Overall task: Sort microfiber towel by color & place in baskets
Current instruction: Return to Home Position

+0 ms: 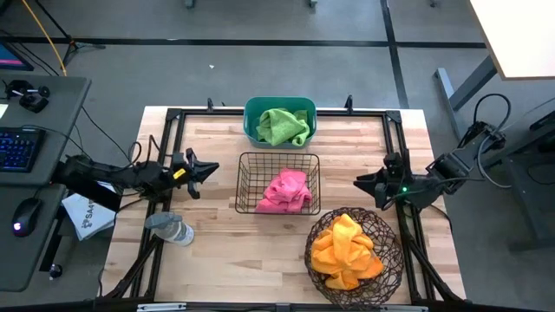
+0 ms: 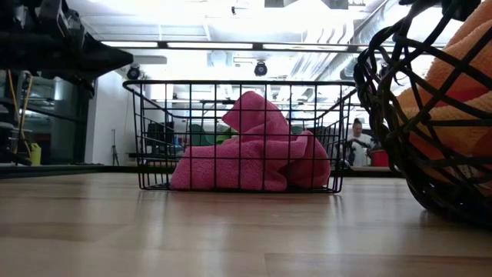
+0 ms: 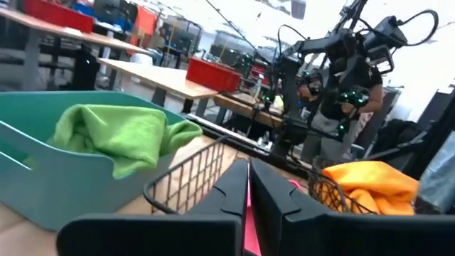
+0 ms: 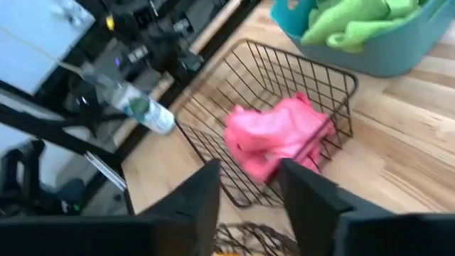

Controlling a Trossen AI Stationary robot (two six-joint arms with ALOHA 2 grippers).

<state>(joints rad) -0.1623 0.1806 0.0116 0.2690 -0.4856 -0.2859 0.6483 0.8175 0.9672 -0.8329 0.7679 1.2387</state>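
Observation:
A green towel (image 1: 283,126) lies in the teal tub (image 1: 251,108) at the table's far middle. A pink towel (image 1: 286,192) lies in the black wire-grid basket (image 1: 245,182) at the centre. Orange towels (image 1: 347,251) fill the round dark wire basket (image 1: 392,251) at the near right. My left gripper (image 1: 212,169) hovers left of the black basket, shut and empty; in its wrist view (image 3: 249,192) only a thin slit parts the fingers. My right gripper (image 1: 360,183) hovers right of the black basket, open and empty, as its wrist view (image 4: 249,192) shows.
A clear plastic bottle (image 1: 169,228) lies on the table's near left. A black metal frame (image 1: 173,117) runs round the table's edges. Bare wood (image 1: 234,260) lies in front of the black basket. A person (image 2: 356,142) shows in the room beyond the table.

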